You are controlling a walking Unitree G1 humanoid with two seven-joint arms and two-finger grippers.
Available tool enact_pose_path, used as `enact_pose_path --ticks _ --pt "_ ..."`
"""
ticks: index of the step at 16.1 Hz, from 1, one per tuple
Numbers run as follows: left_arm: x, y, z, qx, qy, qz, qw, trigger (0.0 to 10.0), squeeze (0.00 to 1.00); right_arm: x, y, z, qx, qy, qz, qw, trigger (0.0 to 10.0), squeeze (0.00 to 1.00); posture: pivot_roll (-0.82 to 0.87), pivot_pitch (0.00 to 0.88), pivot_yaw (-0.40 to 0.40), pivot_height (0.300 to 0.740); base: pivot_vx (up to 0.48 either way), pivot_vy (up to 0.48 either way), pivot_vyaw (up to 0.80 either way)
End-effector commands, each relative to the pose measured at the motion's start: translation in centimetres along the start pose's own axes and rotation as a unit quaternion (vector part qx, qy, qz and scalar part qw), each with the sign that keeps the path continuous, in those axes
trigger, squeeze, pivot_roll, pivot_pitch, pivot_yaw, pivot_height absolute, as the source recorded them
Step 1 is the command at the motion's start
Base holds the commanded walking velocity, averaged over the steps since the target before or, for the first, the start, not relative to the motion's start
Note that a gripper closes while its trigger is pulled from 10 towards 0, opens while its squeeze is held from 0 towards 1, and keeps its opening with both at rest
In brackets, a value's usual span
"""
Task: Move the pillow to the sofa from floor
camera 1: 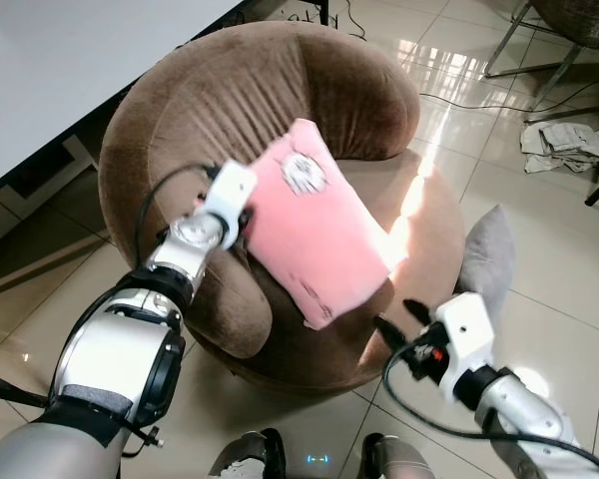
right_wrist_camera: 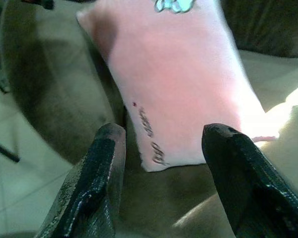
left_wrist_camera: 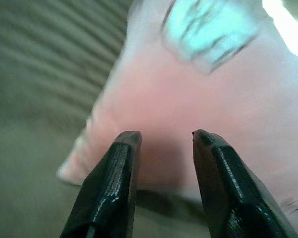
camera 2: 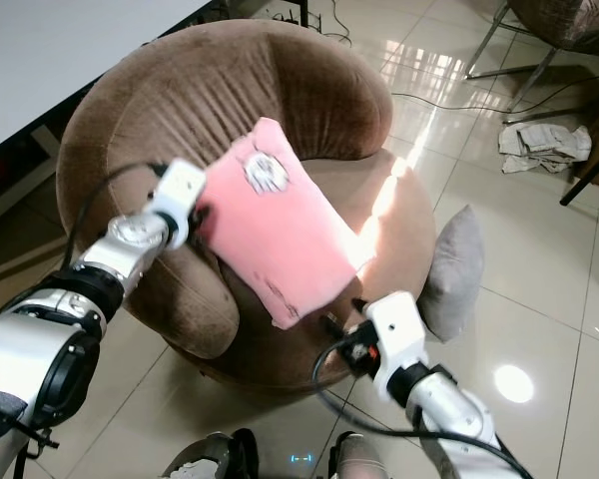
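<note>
A pink pillow (camera 1: pixel 319 235) with a pale print lies tilted on the seat of the round brown sofa chair (camera 1: pixel 230 100), its lower corner near the front rim. My left gripper (left_wrist_camera: pixel 161 136) is at the pillow's left edge. Its fingers are open and just short of the fabric, holding nothing. My right gripper (camera 1: pixel 399 317) hangs open to the right of the pillow's lower corner, its fingers over the chair's front right rim. The pillow (right_wrist_camera: pixel 184 84) sits beyond its spread fingers.
A grey pillow (camera 1: pixel 484 254) leans against the chair's right side on the tiled floor. Crumpled paper (camera 1: pixel 569 145) and metal chair legs (camera 1: pixel 539 40) are at the back right. A white surface (camera 1: pixel 60 60) runs along the left.
</note>
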State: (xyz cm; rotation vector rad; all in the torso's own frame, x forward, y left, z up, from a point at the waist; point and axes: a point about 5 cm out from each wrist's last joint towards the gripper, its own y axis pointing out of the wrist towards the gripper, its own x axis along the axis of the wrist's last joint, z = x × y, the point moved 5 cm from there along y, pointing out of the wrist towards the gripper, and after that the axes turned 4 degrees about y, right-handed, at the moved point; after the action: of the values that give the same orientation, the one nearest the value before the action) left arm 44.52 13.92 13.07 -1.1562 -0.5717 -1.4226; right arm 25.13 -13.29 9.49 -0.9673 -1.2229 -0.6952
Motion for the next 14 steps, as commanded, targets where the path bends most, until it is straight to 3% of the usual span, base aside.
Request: enact_pose_path --ticks 1,4,6,7,9,12,14 --pt "2.0 -0.1 1.2 0.023 -0.023 -0.046 0.998 10.0 1.00 0.4 0.0 -0.6 -0.011 0.008 -0.015 1.000 10.0 0.00 -0.15 0.135 0.085 0.740 0.000 0.000 0.00" --pt "3.9 -0.4 1.9 0.036 -0.083 -0.115 0.989 10.0 1.00 1.0 0.5 -1.0 -0.014 0.008 -0.030 0.999 10.0 0.00 -0.14 0.099 0.082 0.740 0.000 0.000 0.00" --pt "5.1 -0.9 1.6 0.016 -0.168 -0.179 0.969 10.0 1.00 1.3 1.1 -1.3 -0.028 -0.001 -0.041 0.999 10.0 0.00 -0.13 0.069 0.085 0.740 0.000 0.000 0.00" --pt "5.0 -1.1 1.1 0.005 -0.174 -0.189 0.966 10.0 0.00 1.3 1.3 -1.4 -0.038 -0.009 -0.043 0.998 10.0 0.00 -0.13 0.056 0.091 0.740 0.000 0.000 0.00" --pt "4.0 -1.8 -0.1 -0.014 -0.171 -0.201 0.964 10.0 0.00 1.3 1.6 -1.8 -0.071 -0.015 -0.050 0.996 10.0 0.00 -0.11 0.037 0.096 0.740 0.000 0.000 0.00" --pt "0.3 -6.1 -2.4 -0.028 -0.134 -0.208 0.969 10.0 0.00 0.8 1.5 -2.7 -0.136 0.002 -0.062 0.989 10.0 0.00 -0.09 0.019 0.090 0.740 0.000 -0.101 0.00" --pt "-1.1 -7.4 -3.1 -0.022 -0.140 -0.189 0.972 10.0 0.00 0.7 2.3 -2.9 -0.143 0.001 -0.064 0.988 10.0 0.00 -0.08 0.000 0.072 0.740 0.000 -0.459 0.00"
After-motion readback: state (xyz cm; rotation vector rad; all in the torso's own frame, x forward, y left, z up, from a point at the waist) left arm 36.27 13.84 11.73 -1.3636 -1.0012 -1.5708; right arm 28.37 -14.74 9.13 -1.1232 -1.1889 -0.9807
